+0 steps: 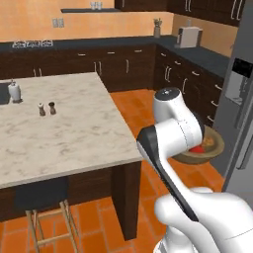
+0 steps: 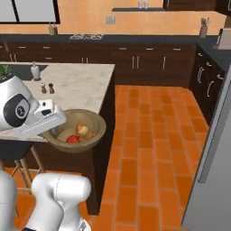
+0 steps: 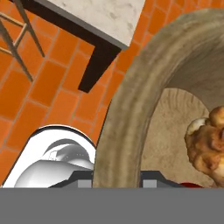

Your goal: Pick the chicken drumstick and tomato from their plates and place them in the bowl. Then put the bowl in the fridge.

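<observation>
Here, bowl (image 2: pixel 76 131) with tomato (image 2: pixel 72 139) and chicken drumstick (image 2: pixel 83 131) held aloft on hand's grip at its rim; island counter (image 2: pixel 85 81) beside, fridge (image 1: pixel 242 99) near

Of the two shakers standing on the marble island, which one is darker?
The shaker nearer the island's edge is darker, brown; its neighbour, toward the white bottle, is paler.

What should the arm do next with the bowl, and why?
Probably carry the bowl toward the fridge: the chicken drumstick and tomato already lie inside it, it hangs above the floor, and the fridge doors look closed, so they may need opening first.
</observation>
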